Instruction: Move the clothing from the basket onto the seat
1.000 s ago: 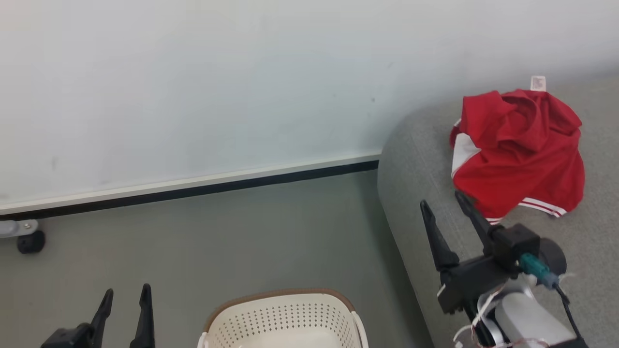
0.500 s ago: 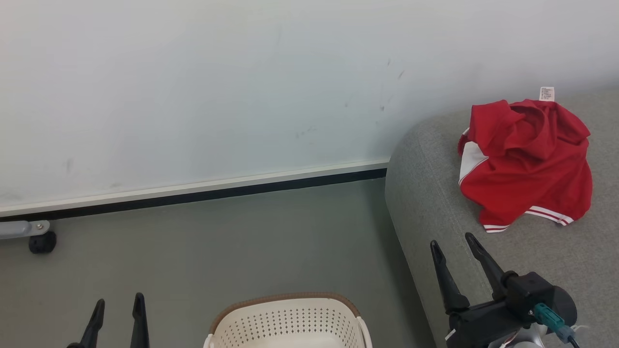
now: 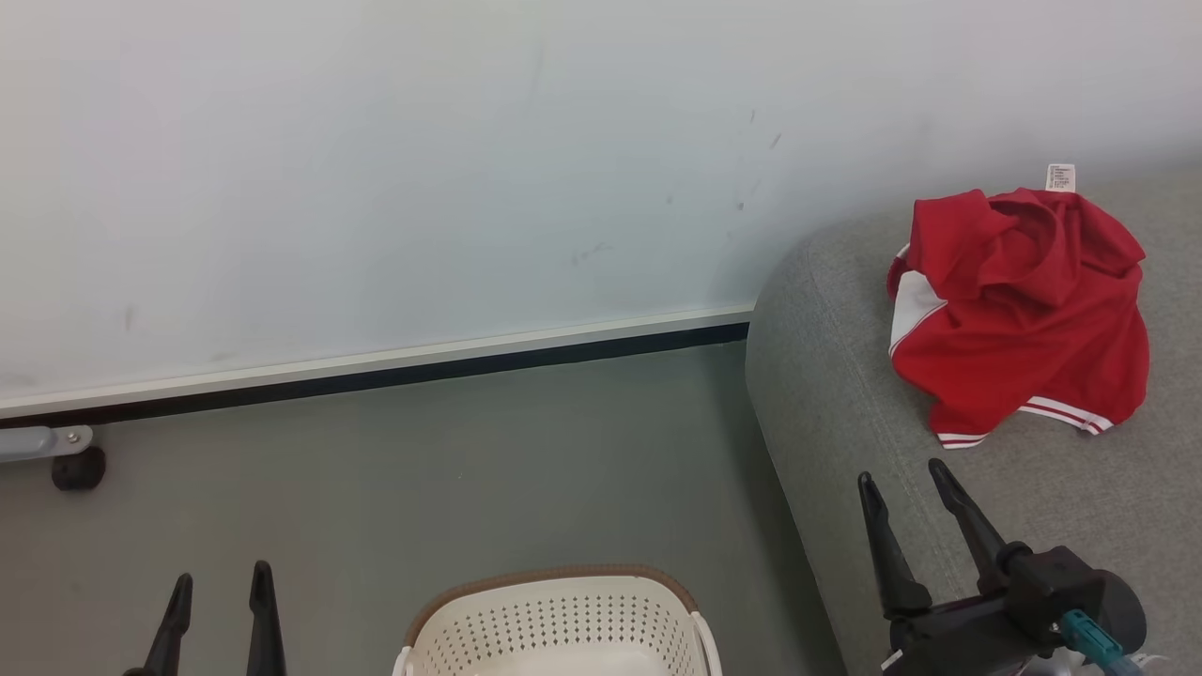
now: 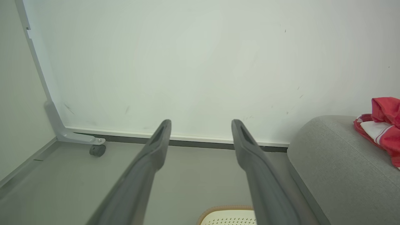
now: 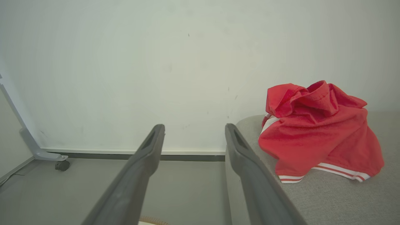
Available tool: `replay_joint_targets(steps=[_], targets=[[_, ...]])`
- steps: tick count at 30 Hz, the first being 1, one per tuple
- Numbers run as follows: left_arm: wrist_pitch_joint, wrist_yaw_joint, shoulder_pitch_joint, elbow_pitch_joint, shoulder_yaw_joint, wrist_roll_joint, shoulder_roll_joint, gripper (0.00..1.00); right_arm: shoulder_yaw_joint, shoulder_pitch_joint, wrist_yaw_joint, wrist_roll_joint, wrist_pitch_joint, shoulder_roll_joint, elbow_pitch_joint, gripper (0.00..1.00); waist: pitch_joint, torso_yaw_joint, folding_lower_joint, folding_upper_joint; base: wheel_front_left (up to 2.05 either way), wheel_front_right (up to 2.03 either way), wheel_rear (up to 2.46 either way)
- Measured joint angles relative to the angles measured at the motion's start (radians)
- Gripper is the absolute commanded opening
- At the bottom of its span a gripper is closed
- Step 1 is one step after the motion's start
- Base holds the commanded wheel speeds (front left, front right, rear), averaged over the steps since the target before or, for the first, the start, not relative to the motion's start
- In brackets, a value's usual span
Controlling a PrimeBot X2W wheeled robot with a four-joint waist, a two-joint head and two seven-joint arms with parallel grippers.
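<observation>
clothing [image 3: 1019, 310]: red heap on the seat [image 3: 845, 376], back from its rounded edge | basket [image 3: 559, 620]: on the floor, no red in the visible part | left end effector [image 3: 221, 573], right end effector [image 3: 899, 469]: both wide, empty | advice: look lower and check the basket's bottom before any reach.

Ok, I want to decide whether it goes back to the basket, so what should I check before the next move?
1. The right claw open and empty: ok.
2. The left claw open and empty: ok.
3. The clothing resting on the seat, away from its rounded edge: ok.
4. The right claw apart from the clothing: ok.
5. The basket emptied: cannot tell; the frame cuts off its bottom.
</observation>
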Motion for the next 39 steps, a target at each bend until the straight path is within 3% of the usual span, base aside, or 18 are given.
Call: replay_joint_targets(steps=[5,6,18,39], targets=[[0.0,0.0,0.0,-0.006,0.004,0.008,-0.002,1.0,-0.016,0.0,0.0,-0.013,0.0,0.007,-0.012,1.0,0.002,0.001,0.0,0.0,0.0,0.0,0.0],[0.0,0.0,0.0,-0.004,0.004,0.01,-0.002,0.0,-0.018,0.0,0.0,-0.016,0.0,0.011,-0.012,0.0,0.002,0.001,0.0,0.0,0.0,0.0,0.0],[0.025,-0.011,0.012,0.056,0.0,-0.035,-0.041,0.0,-0.037,0.052,0.011,0.031,0.019,0.04,0.046,0.0,0.004,0.004,0.0,0.0001,0.0,0.0,0.0],[0.105,-0.063,-0.029,0.093,0.046,-0.278,-0.077,0.0,-0.154,0.049,0.063,0.31,0.107,0.083,0.066,0.0,0.009,0.025,0.0,0.0002,0.0,0.0,0.0]])
